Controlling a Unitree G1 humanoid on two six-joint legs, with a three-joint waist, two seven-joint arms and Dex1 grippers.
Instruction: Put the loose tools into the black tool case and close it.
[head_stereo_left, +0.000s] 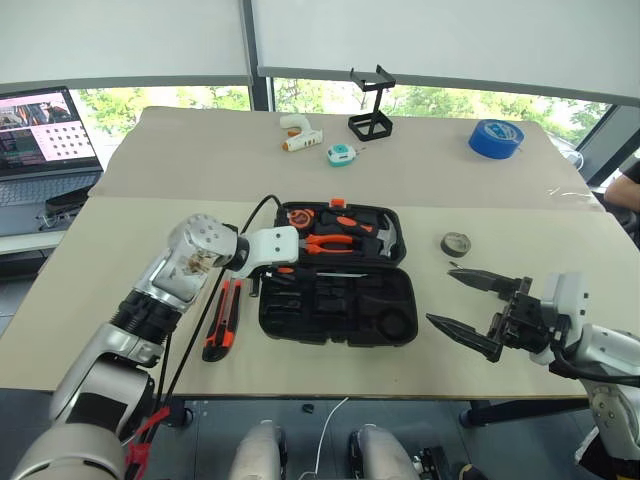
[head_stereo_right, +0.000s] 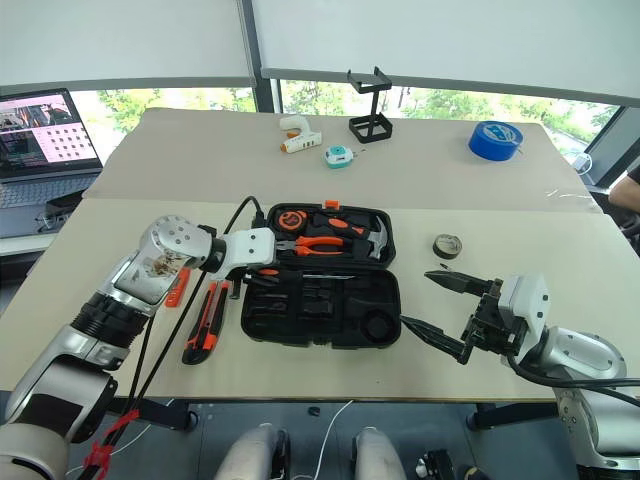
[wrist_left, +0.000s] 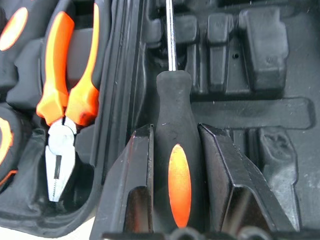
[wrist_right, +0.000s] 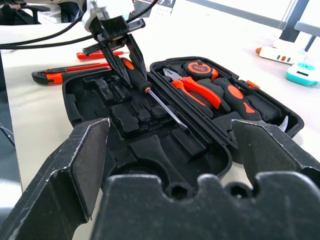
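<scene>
The case (head_stereo_left: 338, 290) lies wide open in the middle of the worktop (head_stereo_left: 120, 300), and the left pincer (wrist_left: 175, 165) is clamped on a black-and-orange screwdriver (wrist_right: 150, 95), holding it over the near half's empty recesses with the shaft running along the hinge. The knife (head_stereo_left: 222, 320) and a slim orange tester (head_stereo_right: 177, 285) lie just left of the case, the grey tape roll (head_stereo_left: 456, 243) well off to its right. The right pincer (head_stereo_left: 470, 305) hovers over the worktop beside the case's right end, fingers spread wide and holding nothing.

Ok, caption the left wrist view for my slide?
Left gripper holding a black-and-orange screwdriver over the open case, beside the pliers.
</scene>
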